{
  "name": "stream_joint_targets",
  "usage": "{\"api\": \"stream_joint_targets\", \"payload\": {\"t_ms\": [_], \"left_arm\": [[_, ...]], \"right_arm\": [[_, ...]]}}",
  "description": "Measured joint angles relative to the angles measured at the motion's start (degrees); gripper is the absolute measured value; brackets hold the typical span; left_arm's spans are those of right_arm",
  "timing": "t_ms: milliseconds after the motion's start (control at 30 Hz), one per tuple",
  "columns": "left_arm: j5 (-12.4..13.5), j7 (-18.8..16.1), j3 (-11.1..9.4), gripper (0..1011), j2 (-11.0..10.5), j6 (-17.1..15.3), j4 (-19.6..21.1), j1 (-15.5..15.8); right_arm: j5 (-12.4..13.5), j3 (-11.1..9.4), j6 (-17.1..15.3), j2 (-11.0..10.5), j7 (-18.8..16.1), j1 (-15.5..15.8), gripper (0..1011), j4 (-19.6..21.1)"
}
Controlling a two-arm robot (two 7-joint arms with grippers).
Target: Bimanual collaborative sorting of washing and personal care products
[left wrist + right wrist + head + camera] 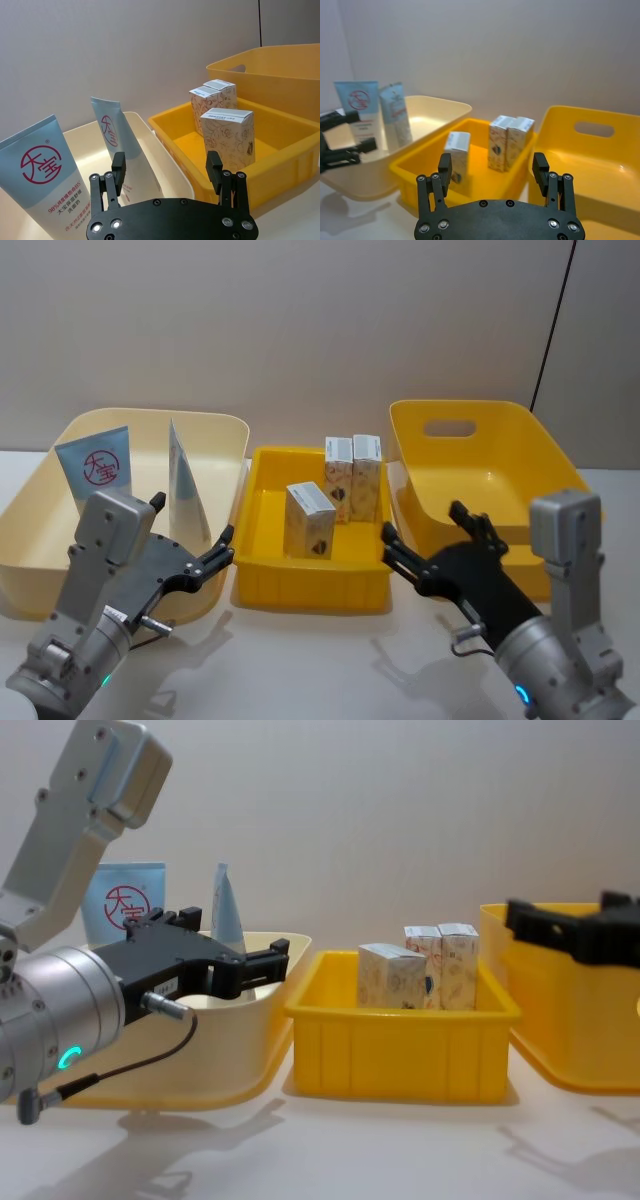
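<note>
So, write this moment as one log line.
left gripper: open, by cream tub | right gripper: open, by yellow tray | cartons: upright in tray | tubes: standing in tub

Three cartons (309, 525) fill tray (310, 592) middle; right tub (470, 475) interior free.

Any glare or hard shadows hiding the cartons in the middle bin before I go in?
Head view: soft shadows of the left end effector and right end effector land on the table, short of the cartons. Right wrist view: a small bright highlight inside the right yellow tub. Left wrist view: carton print evenly lit, no glare.
</note>
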State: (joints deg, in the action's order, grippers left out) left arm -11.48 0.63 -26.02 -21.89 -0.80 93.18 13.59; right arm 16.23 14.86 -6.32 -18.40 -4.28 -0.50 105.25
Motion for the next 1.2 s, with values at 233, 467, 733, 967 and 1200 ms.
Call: {"api": "stream_joint_targets", "payload": {"t_ms": [233, 467, 733, 967, 1200], "left_arm": [[0.0, 0.0, 0.0, 1000, 0.0, 0.0, 0.0, 0.0], [0.0, 0.0, 0.0, 1000, 0.0, 0.0, 0.0, 0.0], [0.0, 0.0, 0.0, 1000, 0.0, 0.0, 0.0, 0.0], [0.0, 0.0, 0.0, 1000, 0.0, 0.0, 0.0, 0.0], [0.0, 0.0, 0.0, 1000, 0.0, 0.0, 0.0, 0.0]], "right_arm": [[0.64, 1.59, -6.26, 0.92, -0.5, -1.26, 1001, 4.77], [1.11, 3.13, -13.66, 2.06, -0.32, -3.32, 1001, 7.49], [1.27, 4.19, -23.37, 4.33, 1.51, -6.8, 1001, 7.42], [1.4, 4.17, -31.0, 7.01, 3.75, -10.27, 1001, 4.85], [1.43, 3.41, -36.79, 10.01, 5.96, -14.62, 1001, -0.01]]}}
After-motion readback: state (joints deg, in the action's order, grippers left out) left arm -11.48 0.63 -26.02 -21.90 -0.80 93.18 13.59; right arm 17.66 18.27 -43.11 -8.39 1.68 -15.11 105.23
